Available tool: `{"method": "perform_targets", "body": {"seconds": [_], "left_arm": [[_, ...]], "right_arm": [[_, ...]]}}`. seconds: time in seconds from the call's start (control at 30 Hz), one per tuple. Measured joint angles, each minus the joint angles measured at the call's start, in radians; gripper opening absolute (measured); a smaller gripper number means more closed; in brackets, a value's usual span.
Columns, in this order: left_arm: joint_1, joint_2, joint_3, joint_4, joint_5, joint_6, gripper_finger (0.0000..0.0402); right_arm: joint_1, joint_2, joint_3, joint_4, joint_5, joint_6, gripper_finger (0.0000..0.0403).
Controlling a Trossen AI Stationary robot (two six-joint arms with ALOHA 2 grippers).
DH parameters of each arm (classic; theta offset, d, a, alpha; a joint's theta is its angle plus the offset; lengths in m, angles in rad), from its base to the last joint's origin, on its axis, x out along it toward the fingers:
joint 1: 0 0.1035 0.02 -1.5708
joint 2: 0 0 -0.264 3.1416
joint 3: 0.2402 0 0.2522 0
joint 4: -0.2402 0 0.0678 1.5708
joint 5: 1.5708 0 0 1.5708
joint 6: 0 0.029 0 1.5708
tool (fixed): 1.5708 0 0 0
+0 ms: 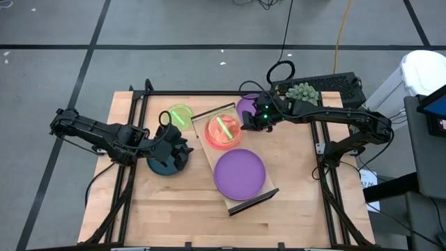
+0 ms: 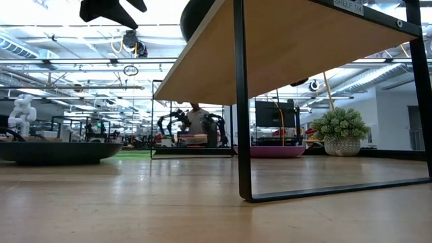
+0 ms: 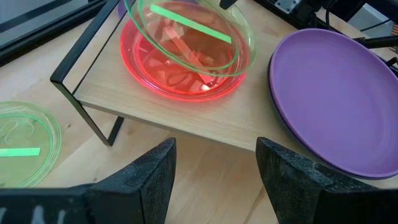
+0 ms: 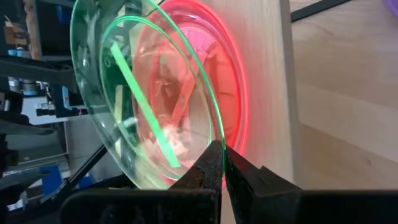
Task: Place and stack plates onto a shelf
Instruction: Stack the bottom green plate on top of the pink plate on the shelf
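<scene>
The shelf (image 1: 209, 155) lies slantwise across the table's middle. On its near end rests a purple plate (image 1: 239, 174), on its far end a pink-red plate (image 1: 217, 139). My right gripper (image 1: 255, 120) is shut on a green plate (image 1: 224, 127), which is tilted over the pink-red one. My left gripper (image 1: 184, 149) stands open left of the shelf, above a dark teal plate (image 1: 162, 166) that lies on the table. A second green plate (image 1: 180, 114) and a second purple plate (image 1: 245, 104) lie on the table at the far side. My right gripper pinches the green plate's rim (image 4: 213, 142) between its two fingertips. It comes from the table's far right, slanting down. The held side is low and the opposite rim (image 3: 198, 70) is raised over the pink-red plate (image 3: 155, 78). I cannot tell whether they touch.
A small potted plant (image 1: 303, 92) and a dark keyboard (image 1: 334, 84) sit at the table's far right edge, with a cable loop (image 1: 281, 70) beside them. Black frame rails (image 1: 132, 139) run along the table's left and right sides. Bare wood shows near the front edge (image 1: 181, 216).
</scene>
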State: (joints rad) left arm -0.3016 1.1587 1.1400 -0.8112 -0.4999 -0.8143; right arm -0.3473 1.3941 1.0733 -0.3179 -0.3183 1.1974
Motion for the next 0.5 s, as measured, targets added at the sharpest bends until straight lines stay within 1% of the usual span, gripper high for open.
{"method": "perform_targets", "body": {"seconds": [0.2, 0.3, 0.5], "left_arm": [[0.0, 0.0, 0.0, 0.0, 0.0, -0.001, 0.0225], [0.0, 0.0, 0.0, 0.0, 0.0, -0.001, 0.0225], [0.0, 0.0, 0.0, 0.0, 0.0, -0.007, 0.0225]], "right_arm": [[0.0, 0.0, 0.0, -0.003, 0.007, -0.006, 0.0011], [0.0, 0.0, 0.0, -0.003, 0.027, -0.006, 0.0026], [0.0, 0.0, 0.0, -0.003, 0.031, -0.005, 0.006]]}}
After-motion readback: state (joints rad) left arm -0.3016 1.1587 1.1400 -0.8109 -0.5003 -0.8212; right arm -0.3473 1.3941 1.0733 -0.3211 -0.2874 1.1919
